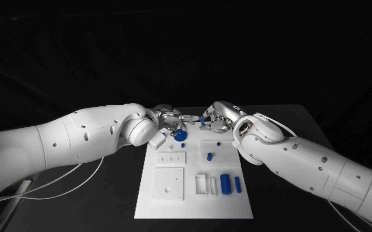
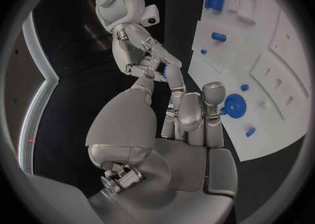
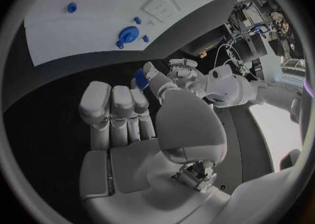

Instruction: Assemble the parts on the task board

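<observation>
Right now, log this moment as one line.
left hand: near right hand, hold unclear | right hand: holds small blue part | blue gear: on task board

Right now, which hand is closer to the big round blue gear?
Left. The left hand sits just above the blue gear; the right hand is farther off to its right.
</observation>
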